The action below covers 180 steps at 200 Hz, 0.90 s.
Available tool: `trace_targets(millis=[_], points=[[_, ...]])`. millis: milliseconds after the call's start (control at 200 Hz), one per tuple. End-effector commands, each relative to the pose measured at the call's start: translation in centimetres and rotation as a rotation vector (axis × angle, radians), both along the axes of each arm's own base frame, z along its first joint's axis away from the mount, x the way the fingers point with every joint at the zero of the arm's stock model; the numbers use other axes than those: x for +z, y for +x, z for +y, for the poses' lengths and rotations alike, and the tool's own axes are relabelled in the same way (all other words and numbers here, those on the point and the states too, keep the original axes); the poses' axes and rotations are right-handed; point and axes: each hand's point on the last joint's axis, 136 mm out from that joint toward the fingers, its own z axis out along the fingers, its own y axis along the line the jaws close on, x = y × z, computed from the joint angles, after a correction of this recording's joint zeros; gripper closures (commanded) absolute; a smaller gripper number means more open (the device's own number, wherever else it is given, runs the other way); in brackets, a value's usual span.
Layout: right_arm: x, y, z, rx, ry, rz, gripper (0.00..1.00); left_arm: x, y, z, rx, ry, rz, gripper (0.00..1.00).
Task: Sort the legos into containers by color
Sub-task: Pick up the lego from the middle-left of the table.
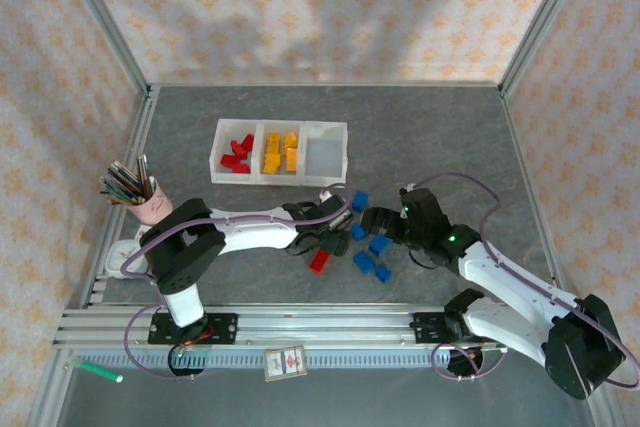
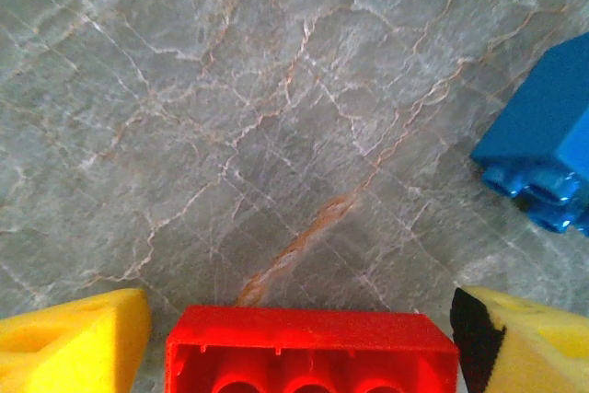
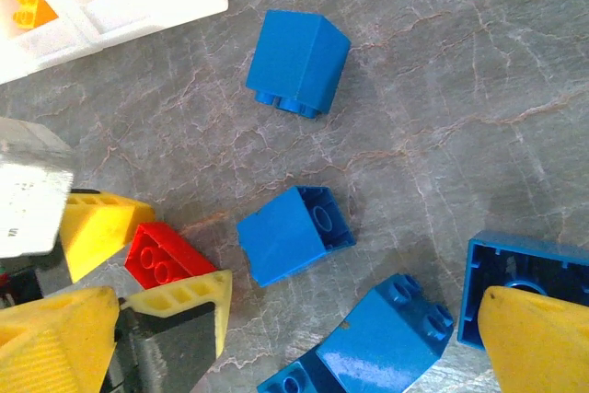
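I've got the left gripper (image 2: 299,317) straddling a red lego (image 2: 311,354) on the table. Its jaws are part open: one pad touches, with a slight gap at the other. The right gripper (image 3: 299,310) is spread wide, gripping nothing, one finger over a blue lego (image 3: 525,264). More blue legos (image 3: 296,62) lie loose nearby. The containers (image 1: 326,153) hold red on the left and yellow-orange in the middle. Grey veined table (image 1: 450,137), floral walls (image 1: 300,7), pink pencil cup (image 1: 152,209).
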Motion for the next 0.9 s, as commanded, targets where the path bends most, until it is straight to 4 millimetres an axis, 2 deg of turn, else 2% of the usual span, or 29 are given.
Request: trace_targets(millis=[0,125,280,435,571,771,896], points=[[-0.2,0.3,-0.7,-0.035,-0.012,-0.009,0.00,-0.5,-0.2,-0.6,-0.020,0.013,0.004,0.20],[0.0,0.4,-0.5,-0.033,-0.007,-0.012,0.00,-0.6,0.0,-0.2,-0.005,0.033,-0.005,0.30],[0.6,0.7,-0.3,-0.028,0.000,-0.027,0.00,0.6,0.3,0.0,0.006,0.021,-0.035,0.40],[1.8,1.2,0.4,0.000,0.010,-0.050,0.00,2.3,0.7,0.9,0.042,0.021,-0.083,0.41],[3.1,1.9,1.5,0.034,0.025,-0.061,0.00,4.6,1.3,1.9,0.096,-0.006,-0.133,0.40],[4.9,3.0,4.7,0.102,0.044,-0.091,0.00,8.4,3.7,5.9,0.245,-0.024,-0.205,0.41],[6.1,3.8,7.4,0.143,0.051,-0.116,0.00,11.0,6.2,10.0,0.374,-0.030,-0.261,0.42]])
